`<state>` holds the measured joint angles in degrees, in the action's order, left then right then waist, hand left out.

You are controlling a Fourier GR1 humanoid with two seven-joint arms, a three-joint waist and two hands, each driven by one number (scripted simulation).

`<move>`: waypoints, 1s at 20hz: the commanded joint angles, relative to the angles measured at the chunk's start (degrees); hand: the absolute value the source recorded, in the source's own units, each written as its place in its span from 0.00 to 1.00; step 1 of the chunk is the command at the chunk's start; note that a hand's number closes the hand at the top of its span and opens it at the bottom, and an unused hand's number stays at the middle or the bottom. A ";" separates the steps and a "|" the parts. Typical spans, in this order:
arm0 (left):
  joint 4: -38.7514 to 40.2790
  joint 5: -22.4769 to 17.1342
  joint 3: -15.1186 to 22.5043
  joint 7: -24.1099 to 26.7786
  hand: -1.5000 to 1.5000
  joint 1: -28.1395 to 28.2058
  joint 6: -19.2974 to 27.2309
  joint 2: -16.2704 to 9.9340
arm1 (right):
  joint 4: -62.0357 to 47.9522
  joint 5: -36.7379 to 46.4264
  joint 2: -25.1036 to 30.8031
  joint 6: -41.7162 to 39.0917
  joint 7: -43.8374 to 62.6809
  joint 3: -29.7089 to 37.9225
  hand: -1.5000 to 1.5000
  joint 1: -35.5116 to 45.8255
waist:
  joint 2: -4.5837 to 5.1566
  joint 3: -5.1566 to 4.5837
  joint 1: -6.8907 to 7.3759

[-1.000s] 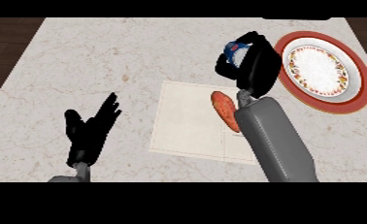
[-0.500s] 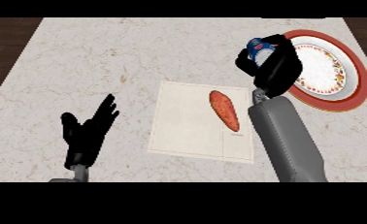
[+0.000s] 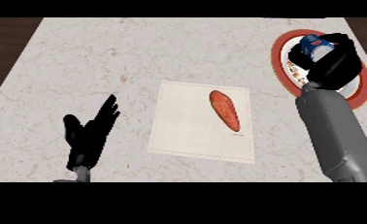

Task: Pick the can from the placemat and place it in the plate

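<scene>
Right robot hand (image 3: 331, 63): black, fingers curled round the can (image 3: 314, 47), held over the plate (image 3: 281, 57) at the far right of the counter (image 3: 108, 53); whether the can touches the plate cannot be told. Can: blue and white, only its far end showing past the fingers. Likely light, rigid, smooth-sided and rather slippery; thin walls may dent if squeezed, so it is best held across the middle of its side, as it appears to be held now. Plate: white centre, red rim with a patterned band, partly hidden by the hand and grey forearm. Placemat (image 3: 193, 121): pale, at the counter's middle, bearing one orange-red sweet potato (image 3: 225, 109). Left robot hand (image 3: 87, 136): near left, fingers spread and straight, holding nothing, resting.
</scene>
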<state>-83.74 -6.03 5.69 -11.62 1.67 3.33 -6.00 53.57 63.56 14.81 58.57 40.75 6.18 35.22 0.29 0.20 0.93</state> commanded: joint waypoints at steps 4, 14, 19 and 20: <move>1.62 1.26 0.58 -0.45 0.50 -1.09 0.71 1.12 | -12.56 -19.19 8.40 5.18 -17.76 4.76 1.00 3.04 | 0.34 -0.04 0.49; -0.47 -0.13 0.43 -2.21 0.50 -2.06 -0.95 0.65 | -28.44 -30.41 14.80 -14.54 -24.40 10.61 0.00 4.91 | 1.21 0.15 2.30; 0.86 -0.42 0.10 0.57 0.50 -0.04 -2.51 0.06 | -30.90 -37.06 15.10 -18.12 -38.93 15.77 0.00 4.37 | 1.28 0.24 2.41; -1.01 -0.14 1.05 -1.67 0.50 -0.19 -1.46 0.93 | -30.18 -39.05 14.96 -18.96 -41.38 17.33 0.00 4.71 | 1.22 0.32 2.48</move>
<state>-83.98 -5.90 6.10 -12.06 0.51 2.04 -5.46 24.97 29.23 29.81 42.31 7.91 19.87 40.27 1.31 0.48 3.04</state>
